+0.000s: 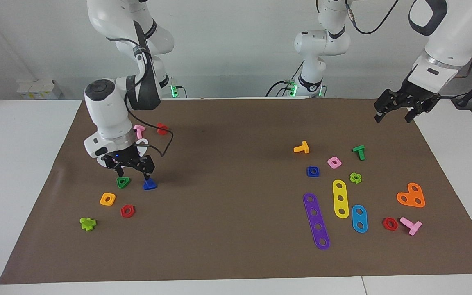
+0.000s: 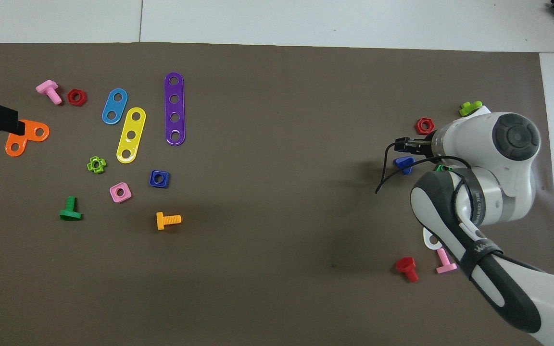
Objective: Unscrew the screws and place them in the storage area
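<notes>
We see our right hand [image 2: 404, 146] low over the blue bolt [image 2: 403, 164], red nut [image 2: 424, 126] just beside it.

Green triangular nut [image 2: 443, 167] mostly under right arm.

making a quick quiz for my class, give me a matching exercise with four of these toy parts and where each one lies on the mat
Things:
1. dark-blue bolt
2. purple strip
3. orange bolt
4. lime cross piece

Places:
A. beside the yellow strip, toward the right arm's end of it
B. farthest from the robots of the parts at the right arm's end
C. under the right hand, beside the green triangular nut
D. nearer to the robots than the dark-blue square nut

Pairs: 1-C, 2-A, 3-D, 4-B
</notes>
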Robot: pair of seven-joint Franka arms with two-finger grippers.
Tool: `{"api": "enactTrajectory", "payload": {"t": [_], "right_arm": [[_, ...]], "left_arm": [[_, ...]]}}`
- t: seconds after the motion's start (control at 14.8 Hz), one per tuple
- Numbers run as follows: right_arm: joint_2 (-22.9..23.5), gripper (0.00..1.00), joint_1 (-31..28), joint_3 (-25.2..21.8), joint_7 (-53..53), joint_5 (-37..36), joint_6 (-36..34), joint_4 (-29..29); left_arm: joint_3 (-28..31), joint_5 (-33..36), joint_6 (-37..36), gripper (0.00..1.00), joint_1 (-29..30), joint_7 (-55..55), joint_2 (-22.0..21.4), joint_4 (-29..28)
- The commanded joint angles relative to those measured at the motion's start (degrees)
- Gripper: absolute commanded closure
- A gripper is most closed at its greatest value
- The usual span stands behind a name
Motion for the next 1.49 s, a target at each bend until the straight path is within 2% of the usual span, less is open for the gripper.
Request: {"api": "enactTrajectory", "payload": {"t": [0.0,0.14,0.34,0.54,0.75,1.42], "right_arm": [[-5.7,0.00,-1.4,0.5,-1.5,1.0,-6.2,1.6],[-8.1,0.00,-1.4,0.7,-1.5,1.0,-11.8,4.2],[-7.9,0.00,-1.1,0.8,-1.8,1.1,-23.8,12.6],[-7.6,0.00,-1.5,0.8,-1.8,4.2,-30.1,17.5],[-7.5,0.00,-1.6,0.6,-2.0,4.0,-35.0,20.1],[-8.3,0.00,-1.3,0.5,-1.7,3.3,-38.6,19.2]], "left_arm": [[-2.7,0.5,-0.1,0.00,2.1,-1.1,-3.3,-4.8],[-4.3,2.2,0.1,0.00,3.1,-1.2,-3.8,-6.1],[-4.4,2.3,-0.1,0.00,3.1,-1.1,-5.1,-8.6],[-4.5,2.3,0.1,0.00,2.6,-1.1,-5.1,-8.4],[-4.5,3.9,-0.1,0.00,2.4,-2.7,-5.1,-8.2],[-3.9,4.1,0.5,0.00,3.3,-2.8,-4.9,-7.9]]}}
